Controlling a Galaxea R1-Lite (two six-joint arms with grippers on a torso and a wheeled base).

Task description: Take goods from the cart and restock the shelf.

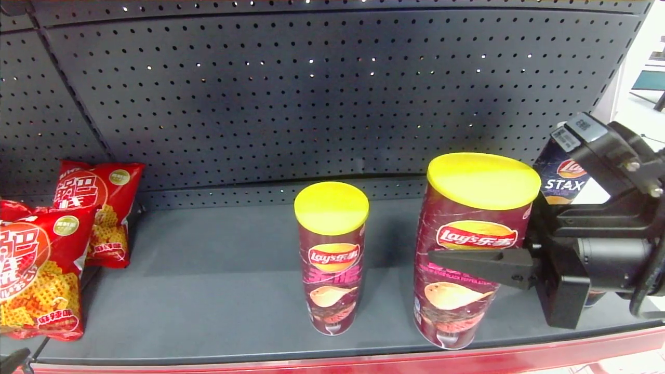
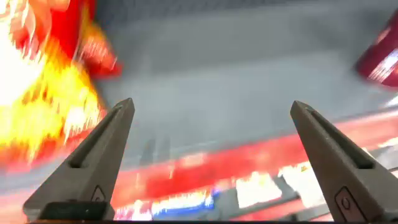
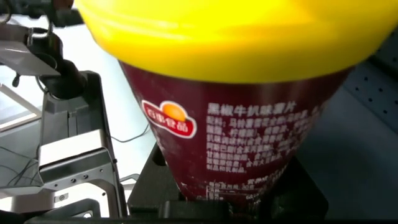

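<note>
Two maroon chip canisters with yellow lids are on the dark grey shelf (image 1: 218, 291). The smaller-looking one (image 1: 331, 259) stands free at the middle. My right gripper (image 1: 457, 254) comes in from the right and is shut on the nearer canister (image 1: 470, 244) at mid-height, one black finger (image 1: 483, 266) crossing its label. This canister (image 3: 249, 137) is close up in the right wrist view. Its base is near the shelf's front edge; I cannot tell if it rests there. My left gripper (image 2: 212, 107) is open with nothing between its fingers, facing the shelf's front left beside the red bags (image 2: 43, 81).
Two red snack bags (image 1: 39, 270) (image 1: 104, 218) lean at the shelf's left end. A blue canister (image 1: 563, 179) stands behind my right arm at the far right. A perforated back panel (image 1: 332, 93) closes the rear. A red strip (image 1: 363, 361) runs along the front edge.
</note>
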